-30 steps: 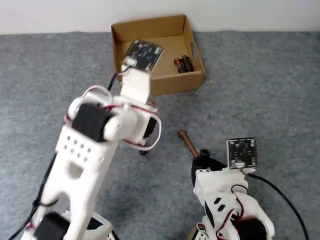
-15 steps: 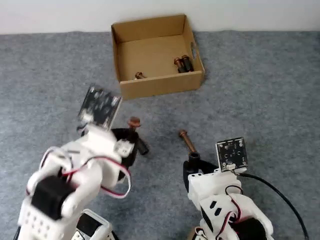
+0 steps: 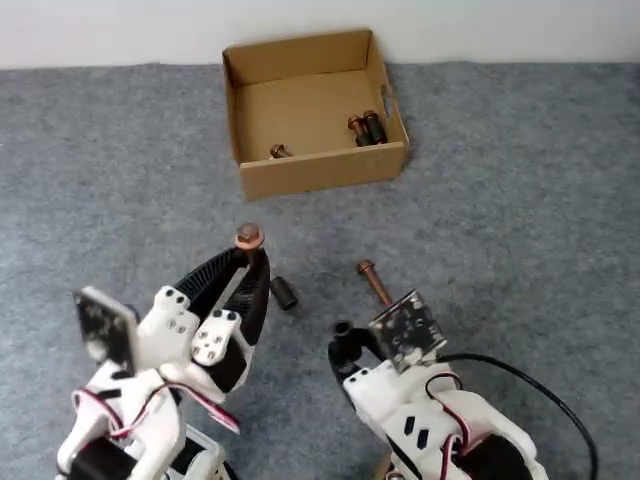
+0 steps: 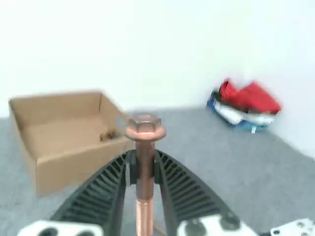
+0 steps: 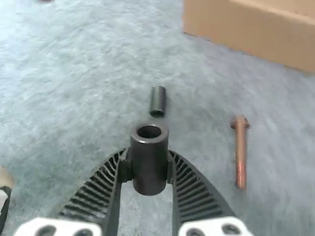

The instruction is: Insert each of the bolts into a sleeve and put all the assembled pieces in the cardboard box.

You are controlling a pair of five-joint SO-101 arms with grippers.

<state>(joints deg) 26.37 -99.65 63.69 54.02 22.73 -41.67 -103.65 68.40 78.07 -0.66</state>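
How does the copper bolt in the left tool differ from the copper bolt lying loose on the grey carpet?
The held copper bolt stands upright, head up, gripped in the left tool; the loose copper bolt lies flat on the grey carpet, touched by nothing. Both are bare, without sleeves.

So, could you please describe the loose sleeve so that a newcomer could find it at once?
From the cardboard box, move nearer across the grey carpet. The sleeve lies on its side, left of a loose copper bolt. It is short, black and hollow, and nothing grips it.
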